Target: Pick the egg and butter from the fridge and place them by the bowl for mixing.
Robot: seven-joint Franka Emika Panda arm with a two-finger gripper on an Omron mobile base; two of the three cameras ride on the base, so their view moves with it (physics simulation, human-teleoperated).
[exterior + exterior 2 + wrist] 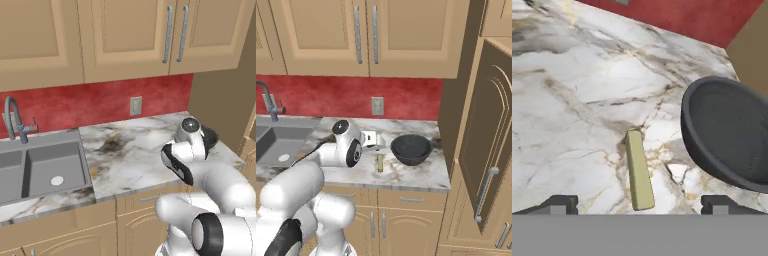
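The butter [638, 170], a dull olive-yellow stick, lies flat on the marble counter [572, 100] just left of the black bowl [727, 135]. My gripper [639, 202] hovers right over it, open, with one dark fingertip on each side and nothing between them touching the stick. From the right base view the butter [380, 162] rests in front of the gripper [372, 140], a little left of the bowl [411, 148]. The bowl's rim [210, 136] peeks out behind the arm in the left base view. The egg and the fridge are out of view.
A grey steel sink [45, 170] with a faucet [12, 120] occupies the counter's left part. A tall tan cabinet panel [481, 150] stands right of the bowl. The red backsplash carries an outlet [377, 106]. The counter's front edge [406, 186] runs near the butter.
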